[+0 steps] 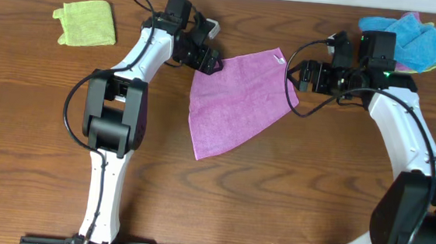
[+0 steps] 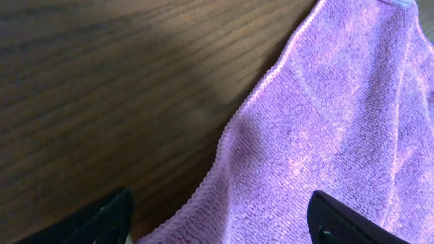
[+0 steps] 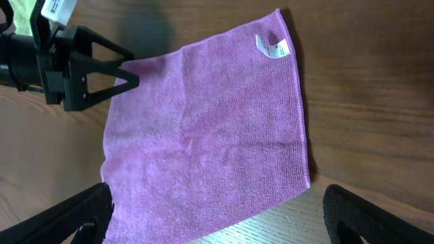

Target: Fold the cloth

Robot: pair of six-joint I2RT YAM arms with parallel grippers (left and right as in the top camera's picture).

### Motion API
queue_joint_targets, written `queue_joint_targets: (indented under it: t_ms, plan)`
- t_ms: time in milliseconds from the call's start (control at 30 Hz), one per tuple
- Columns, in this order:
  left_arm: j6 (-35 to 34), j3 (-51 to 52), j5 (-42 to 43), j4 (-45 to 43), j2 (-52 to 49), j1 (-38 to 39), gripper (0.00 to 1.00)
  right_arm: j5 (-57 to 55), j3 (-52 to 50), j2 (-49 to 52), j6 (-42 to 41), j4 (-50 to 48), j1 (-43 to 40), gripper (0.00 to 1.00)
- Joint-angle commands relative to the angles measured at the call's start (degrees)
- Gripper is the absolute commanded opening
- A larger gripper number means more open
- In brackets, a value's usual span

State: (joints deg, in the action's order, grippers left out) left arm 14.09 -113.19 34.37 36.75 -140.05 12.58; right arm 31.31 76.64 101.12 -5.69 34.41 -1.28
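Observation:
The mauve cloth (image 1: 235,100) lies flat on the wooden table, with its small white tag (image 1: 279,60) at the far right corner. My left gripper (image 1: 207,62) is open at the cloth's far left corner. In the left wrist view the cloth's hemmed edge (image 2: 271,74) runs between the spread fingers (image 2: 220,203). My right gripper (image 1: 298,74) is open at the cloth's right corner. In the right wrist view its fingers (image 3: 217,196) straddle the near edge of the cloth (image 3: 203,135). The tag (image 3: 273,46) and the left gripper (image 3: 102,68) also show there.
A lime-green cloth (image 1: 85,22) lies at the far left of the table. A bright blue cloth (image 1: 408,36) is bunched at the far right, behind my right arm. Black cables loop beside both arms.

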Motion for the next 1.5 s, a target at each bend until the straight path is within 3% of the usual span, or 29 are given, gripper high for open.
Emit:
queue_joint_targets:
  t_ms: [0,400,867,967,1100,1267,1467]
  plan:
    - [1.4,-0.9,0.7,2.2,-1.2,-0.2,0.82,0.6,0.2,0.0,-0.2,-0.1,-0.2,0.99]
    - [3.6,-0.9,0.6,9.0,-1.2,-0.2,0.76,0.6,0.2,0.0,-0.2,-0.2,-0.2,0.99]
    - [3.5,-2.1,0.6,9.5,-0.8,-0.6,0.59,0.6,0.2,0.0,-0.2,-0.2,-0.1,0.99]
    - [3.5,-2.8,0.6,9.5,-0.8,-0.8,0.5,0.6,0.2,0.0,-0.2,-0.2,-0.1,0.99]
    - [3.1,-3.0,0.6,9.5,-0.8,-0.9,0.27,0.6,0.2,0.0,0.2,-0.1,-0.1,0.99]
    - [2.1,-4.2,0.6,9.6,-0.8,-1.2,0.07,-1.2,0.2,0.0,0.2,-0.1,-0.1,0.99]
    - [0.9,-10.9,-1.3,11.2,-0.8,-3.0,0.06,-1.9,0.2,0.4,0.2,0.6,-0.1,0.99]
